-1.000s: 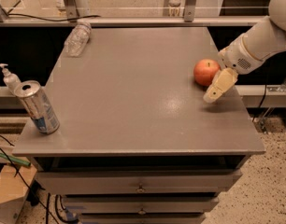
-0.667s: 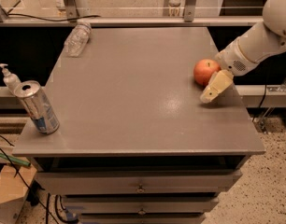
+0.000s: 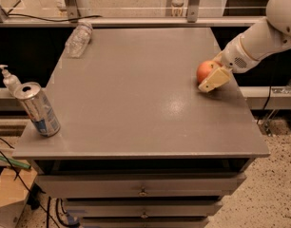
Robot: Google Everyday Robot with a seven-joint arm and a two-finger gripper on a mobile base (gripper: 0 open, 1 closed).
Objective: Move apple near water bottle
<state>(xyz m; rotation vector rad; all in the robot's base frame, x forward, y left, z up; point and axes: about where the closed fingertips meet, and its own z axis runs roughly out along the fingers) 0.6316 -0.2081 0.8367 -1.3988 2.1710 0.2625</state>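
The red-orange apple [image 3: 205,70] sits on the grey table [image 3: 136,103] near its right edge. My gripper [image 3: 211,78] reaches in from the right on a white arm and is right at the apple, its beige tip covering the apple's lower right side. The clear, crinkled water bottle [image 3: 79,38] lies on its side at the table's far left corner, far from the apple.
A silver soda can with a blue label [image 3: 38,109] stands at the table's front left corner. A small white pump dispenser [image 3: 10,79] stands just left of the table. Drawers sit under the tabletop. A rail runs along the back edge.
My gripper has moved up and left, from just right of and below the apple to right against it. The apple, bottle and can have not moved.
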